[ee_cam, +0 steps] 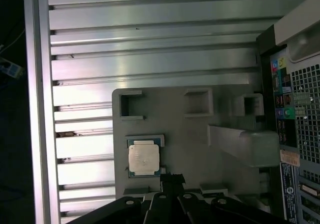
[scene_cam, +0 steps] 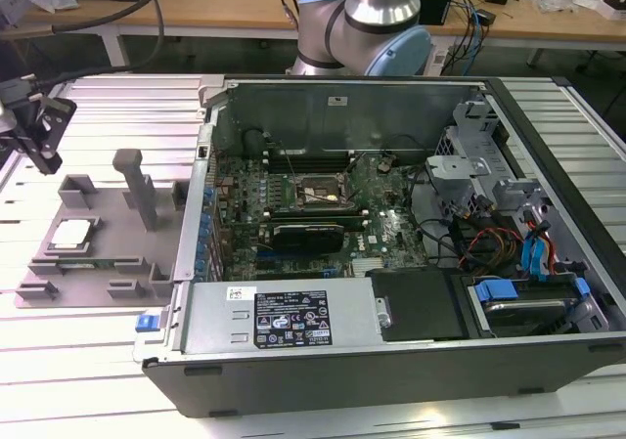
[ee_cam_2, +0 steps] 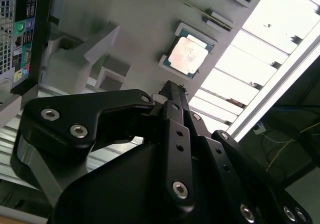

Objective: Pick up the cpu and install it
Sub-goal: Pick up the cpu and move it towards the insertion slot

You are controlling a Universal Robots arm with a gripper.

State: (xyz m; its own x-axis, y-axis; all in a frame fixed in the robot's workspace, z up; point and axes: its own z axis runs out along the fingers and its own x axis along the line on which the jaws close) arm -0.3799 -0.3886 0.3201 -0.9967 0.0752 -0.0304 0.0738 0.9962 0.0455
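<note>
silvery cpu (ee_cam: 144, 158) on fixture (ee_cam: 200, 154), socket (scene_cam: 311, 193) in exterior view

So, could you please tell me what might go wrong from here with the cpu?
The cpu lies in a snug recess of the fixture; the shut hand, hanging off to one side, might clip the recess rim or scrape the chip if it descends misaligned. The socket lies deep in the case near cables, a snag hazard.

You won't get much here tbh: the black-and-white label sticker (scene_cam: 292, 318) on the computer case (scene_cam: 391, 380) has print too tiny to read.
</note>
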